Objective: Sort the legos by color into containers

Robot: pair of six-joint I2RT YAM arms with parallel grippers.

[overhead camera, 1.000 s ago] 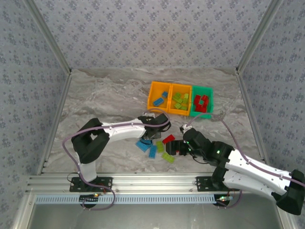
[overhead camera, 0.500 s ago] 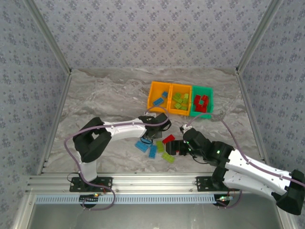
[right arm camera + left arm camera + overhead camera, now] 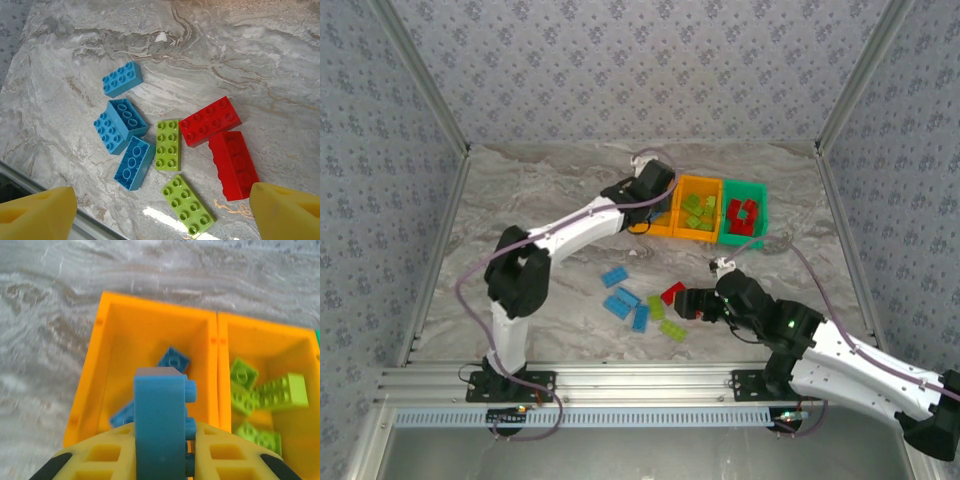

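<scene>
**Left claw [image 3: 161,442] carries a blue brick [image 3: 160,410] over the left orange bin [image 3: 92,375]; right claw [image 3: 160,214] wide over the loose legos**

Change noted: a second ago the left claw was low at the loose pile in the middle of the table [image 3: 540,200]. It now stands at the far row of bins, above the left orange bin. The right arm has barely shifted.

Left claw: clamped on the blue brick, which stands on edge between the yellow fingers [image 3: 107,455] with its studs facing right. Below it the bin holds other blue bricks [image 3: 174,360]. The middle orange bin [image 3: 265,329], touching it on the right, holds lime bricks [image 3: 243,375]. In the top view the green bin [image 3: 763,200] ends the row and holds red bricks [image 3: 742,215].

Right claw: spread wide and holding nothing, above the loose pile near the table's front edge. Under it lie four blue legos [image 3: 120,125], two lime legos [image 3: 168,145] and two red legos [image 3: 210,121], close together and some touching.
</scene>
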